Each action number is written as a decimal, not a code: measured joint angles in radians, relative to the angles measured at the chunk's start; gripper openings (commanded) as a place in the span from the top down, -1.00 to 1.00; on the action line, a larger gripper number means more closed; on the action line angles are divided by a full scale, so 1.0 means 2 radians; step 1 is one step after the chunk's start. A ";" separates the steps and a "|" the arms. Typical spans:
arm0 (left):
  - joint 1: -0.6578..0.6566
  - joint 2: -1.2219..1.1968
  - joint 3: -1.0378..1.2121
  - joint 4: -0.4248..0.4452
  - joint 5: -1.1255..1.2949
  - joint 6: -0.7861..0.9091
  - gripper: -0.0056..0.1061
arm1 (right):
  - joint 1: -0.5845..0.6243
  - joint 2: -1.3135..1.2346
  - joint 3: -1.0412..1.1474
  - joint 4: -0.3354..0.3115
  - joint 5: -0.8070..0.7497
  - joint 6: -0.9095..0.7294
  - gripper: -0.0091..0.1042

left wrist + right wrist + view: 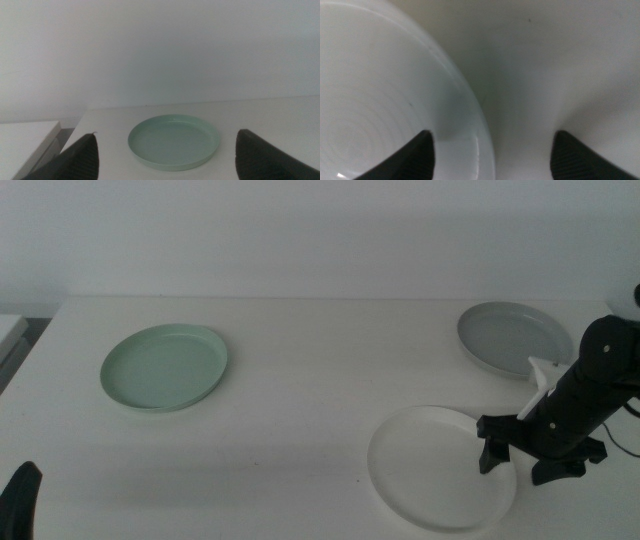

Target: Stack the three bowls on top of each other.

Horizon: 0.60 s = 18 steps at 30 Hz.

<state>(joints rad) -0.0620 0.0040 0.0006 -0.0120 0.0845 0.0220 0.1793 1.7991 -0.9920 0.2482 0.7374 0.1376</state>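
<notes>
left gripper [20, 498] waits at the near left corner of the table [300, 410], jaws spread wide, nothing between them. right gripper [522, 452] is low at the near right, jaws apart and straddling the right rim of the white bowl [435, 468]: one jaw over the bowl's inside, the other outside over bare table; can't tell if either touches the rim. white bowl sits close to the table's near edge. bare table between it and the mint green bowl [164, 366], mid-left, well apart. grey bowl [512, 336] is far right, just behind the right arm, near the back edge.
</notes>
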 measured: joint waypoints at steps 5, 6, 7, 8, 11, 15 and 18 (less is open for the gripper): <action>0.000 0.000 0.000 0.000 0.000 0.000 -0.78 | 0.000 0.012 -0.006 -0.003 -0.001 0.001 0.07; 0.000 0.000 0.000 0.000 0.000 0.000 -0.78 | 0.000 0.014 -0.006 -0.005 -0.001 0.001 0.14; 0.000 0.000 0.000 0.000 0.000 0.000 -0.78 | 0.000 0.014 -0.007 -0.006 -0.001 0.001 0.20; 0.000 0.000 0.000 0.000 0.000 0.000 -0.78 | 0.000 0.015 -0.007 -0.007 -0.001 0.001 0.26; 0.000 0.000 0.000 0.000 0.000 0.001 -0.78 | 0.000 0.016 -0.007 -0.007 -0.001 0.001 0.42; 0.000 0.000 0.000 0.000 0.000 0.001 -0.78 | 0.000 0.018 -0.007 -0.007 -0.001 0.001 0.62; 0.000 0.000 0.000 0.000 0.000 0.001 -0.78 | 0.000 0.019 -0.007 -0.004 -0.002 0.001 0.75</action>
<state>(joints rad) -0.0620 0.0040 0.0006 -0.0120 0.0845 0.0244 0.1793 1.8367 -1.0057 0.2394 0.7331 0.1401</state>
